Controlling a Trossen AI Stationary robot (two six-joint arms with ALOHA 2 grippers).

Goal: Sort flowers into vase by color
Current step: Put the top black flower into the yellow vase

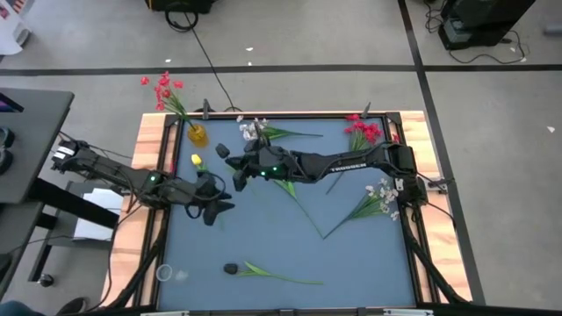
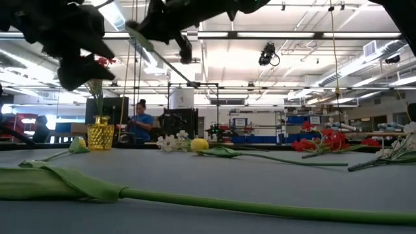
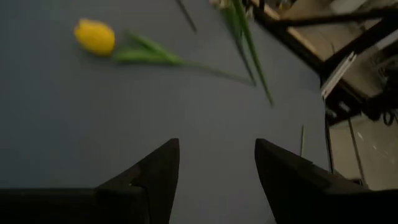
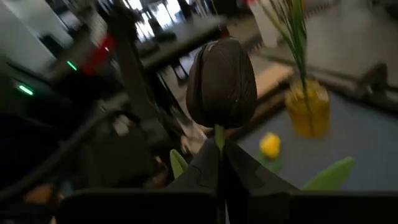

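Pinched just under its head, the dark tulip (image 4: 221, 84) stood in the shut right end effector (image 4: 219, 155), raised over the bench (image 1: 351, 254) near the yellow vase (image 1: 198, 134). We judged these flowers light, with thin bendable stems, best gripped high on the stem. Our left end effector (image 3: 216, 180) hung open and empty by the yellow tulip (image 3: 94, 36).
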